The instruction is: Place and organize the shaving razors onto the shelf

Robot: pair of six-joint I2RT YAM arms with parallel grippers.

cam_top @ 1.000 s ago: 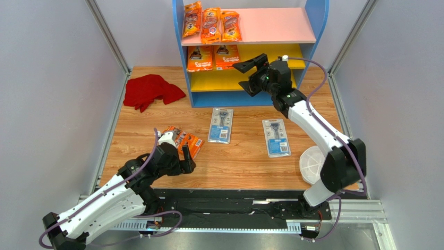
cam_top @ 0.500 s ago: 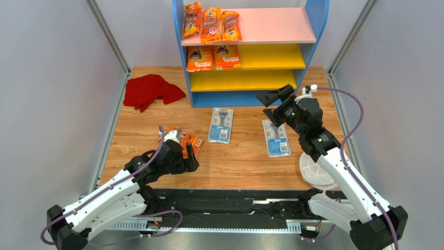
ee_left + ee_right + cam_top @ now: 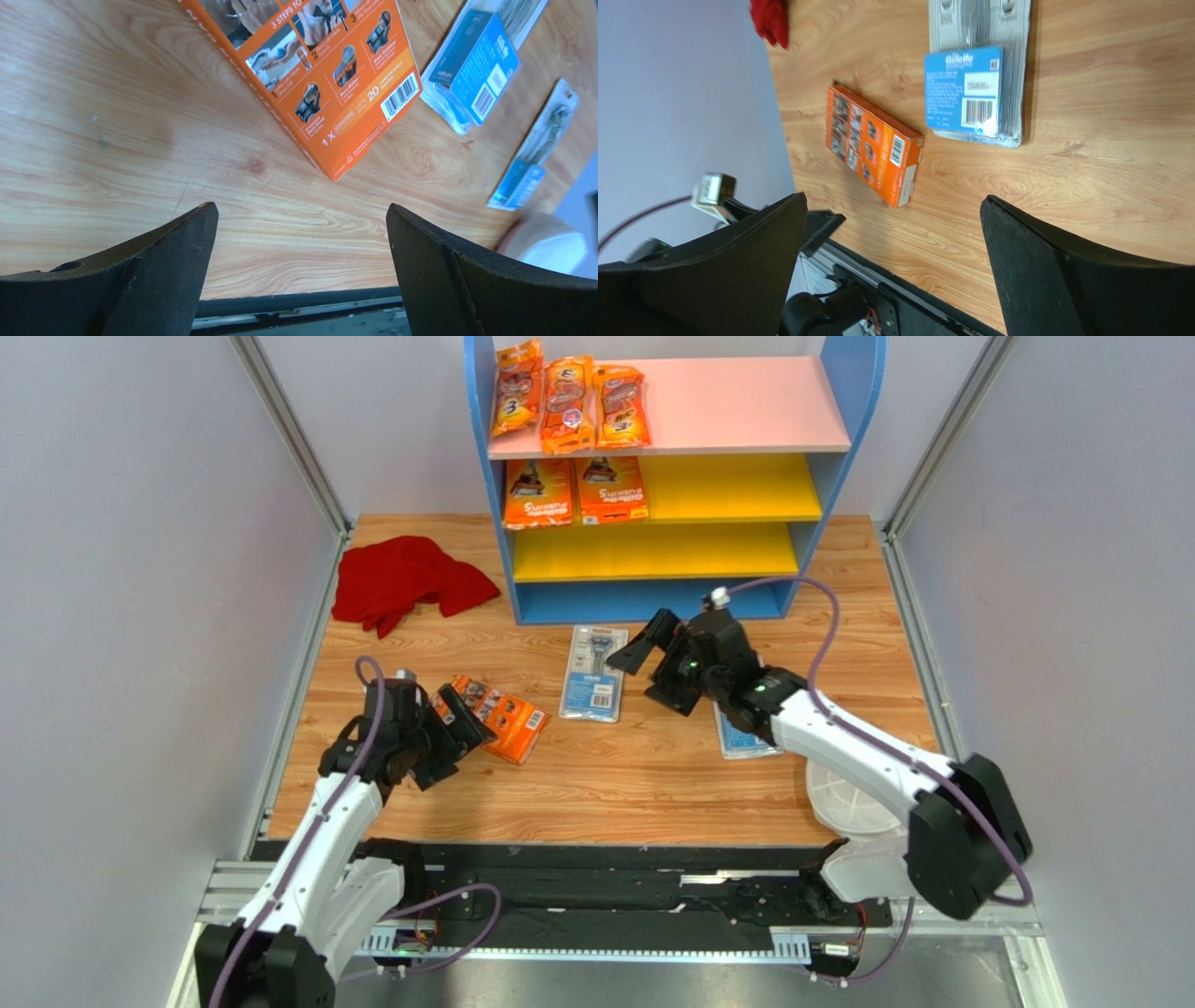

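Overall, wooden table (image 3: 659, 770), shelf (image 3: 744, 406), grey walls (image 3: 126, 546).

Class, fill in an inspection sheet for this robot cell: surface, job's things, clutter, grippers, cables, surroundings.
Surface: wooden table, no spills seen.
Job's things: three narrow orange bags on the pink top board of the blue-sided shelf; two orange cards on its upper yellow board; orange box and two grey-blue blister cards on the table.
Clutter: red cloth; round white lidded dish.
Grippers: left gripper and right gripper open, holding nothing.
Cables: purple cable looped along each arm.
Surroundings: grey panel walls.
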